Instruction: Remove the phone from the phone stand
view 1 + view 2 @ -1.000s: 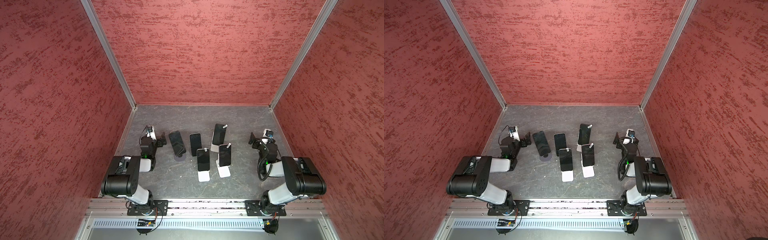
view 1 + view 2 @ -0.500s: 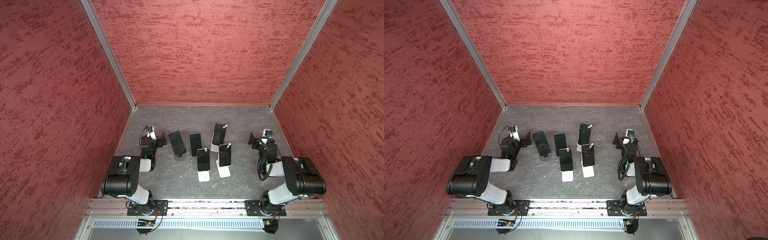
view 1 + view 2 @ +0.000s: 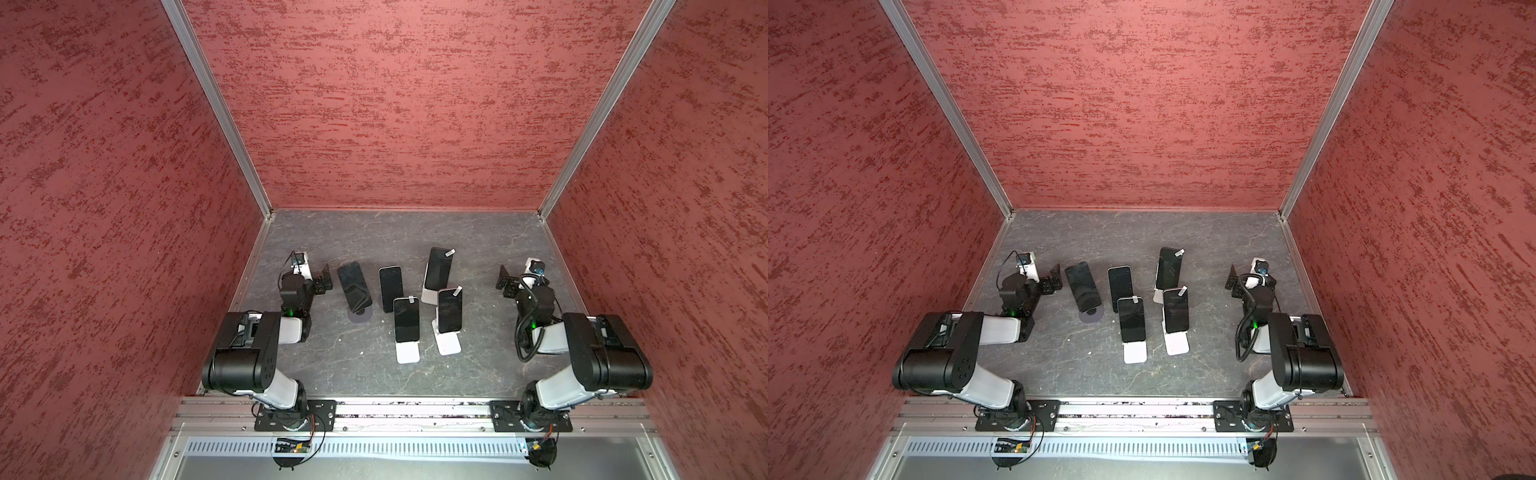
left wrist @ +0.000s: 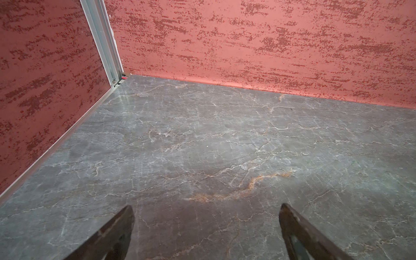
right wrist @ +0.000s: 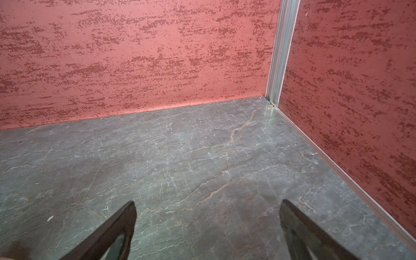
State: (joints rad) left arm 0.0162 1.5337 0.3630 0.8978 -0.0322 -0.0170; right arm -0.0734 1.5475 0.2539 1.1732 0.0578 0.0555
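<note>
In both top views the left arm (image 3: 245, 357) sits folded at the lower left of the frame. Its black elbow is raised and its white forearm reaches up-frame to the wrist. The left claw (image 3: 323, 284) shows on the centre-frame side of that wrist, jaws spread wide and empty. In the left wrist view its dark fingertips (image 4: 126, 216) stand well apart. The right arm (image 3: 598, 361) is folded the same way at the lower right. The right claw (image 3: 504, 282) is likewise spread wide and holds nothing.
</note>
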